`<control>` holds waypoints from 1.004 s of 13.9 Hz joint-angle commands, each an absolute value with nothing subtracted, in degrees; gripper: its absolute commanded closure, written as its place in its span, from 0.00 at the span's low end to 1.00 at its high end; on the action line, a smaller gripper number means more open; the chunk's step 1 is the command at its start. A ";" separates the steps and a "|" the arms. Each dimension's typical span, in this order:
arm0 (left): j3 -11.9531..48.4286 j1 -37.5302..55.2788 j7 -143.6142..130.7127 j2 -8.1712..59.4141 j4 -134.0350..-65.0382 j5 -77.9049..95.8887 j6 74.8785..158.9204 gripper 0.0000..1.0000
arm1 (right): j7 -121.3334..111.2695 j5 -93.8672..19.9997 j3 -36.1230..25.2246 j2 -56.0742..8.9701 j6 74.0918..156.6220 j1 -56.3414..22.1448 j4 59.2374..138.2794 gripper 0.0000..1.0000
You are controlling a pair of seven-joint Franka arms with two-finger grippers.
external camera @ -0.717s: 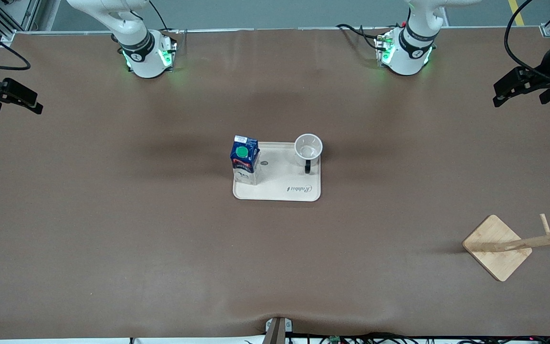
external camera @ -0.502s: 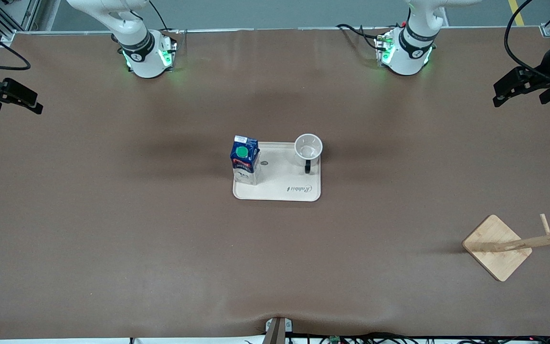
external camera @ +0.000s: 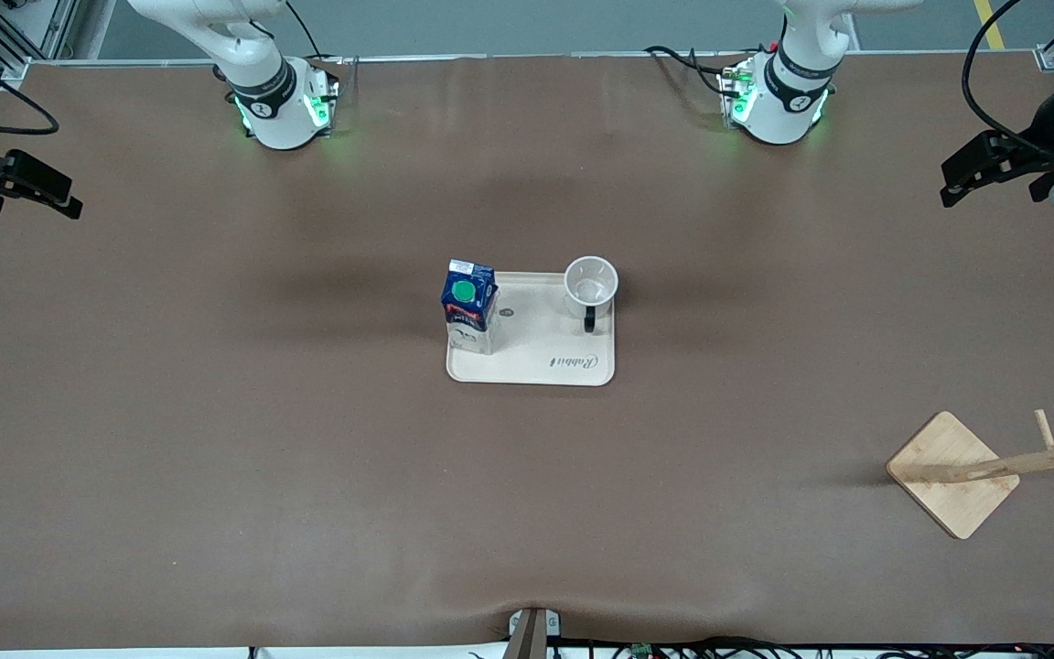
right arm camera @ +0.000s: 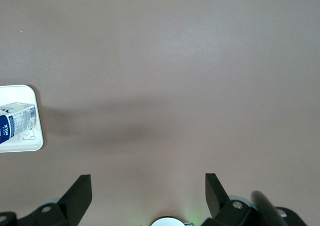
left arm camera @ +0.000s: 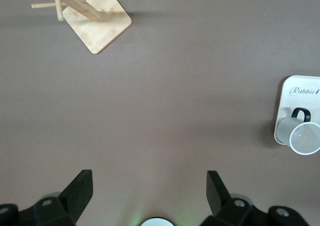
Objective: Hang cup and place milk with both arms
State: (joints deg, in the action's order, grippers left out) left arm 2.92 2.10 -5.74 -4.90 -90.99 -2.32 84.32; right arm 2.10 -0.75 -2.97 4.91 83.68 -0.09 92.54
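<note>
The cup (external camera: pixel 591 282) and the milk (external camera: pixel 468 307) stood untouched on the tray (external camera: pixel 536 366) at frame centre. The left end effector (external camera: pixel 966 174) hung released at upper right over the table (external camera: pixel 216 412), and the right end effector (external camera: pixel 33 188), also released, at upper left, likely ready to reach in.

The front view looks down steeply from high across the desk (external camera: pixel 216 412), facing both arm bases, taking in the whole top with the tray (external camera: pixel 536 366) central. Each wrist view looks straight down from well above the desk, catching only one end of that tray (left arm camera: pixel 295 90) (right arm camera: pixel 20 145).
</note>
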 commanded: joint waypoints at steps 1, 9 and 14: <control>4.65 2.29 -6.49 -3.87 -90.52 -1.76 82.97 0.00 | 1.67 -0.09 -2.20 5.01 83.23 0.88 92.20 0.00; 14.40 2.46 -21.25 0.70 -96.23 1.58 93.86 0.00 | 1.58 -0.26 -2.20 4.92 83.32 0.88 92.11 0.00; 21.34 2.64 -27.49 4.74 -100.01 1.41 100.88 0.00 | 1.41 -0.26 -2.20 3.87 83.32 0.88 90.97 0.00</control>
State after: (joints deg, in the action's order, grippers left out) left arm 19.32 2.96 -25.29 4.11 -97.83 0.71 97.82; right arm 2.09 -0.75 -2.92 4.72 83.72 -0.09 92.52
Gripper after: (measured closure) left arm 0.000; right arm 0.000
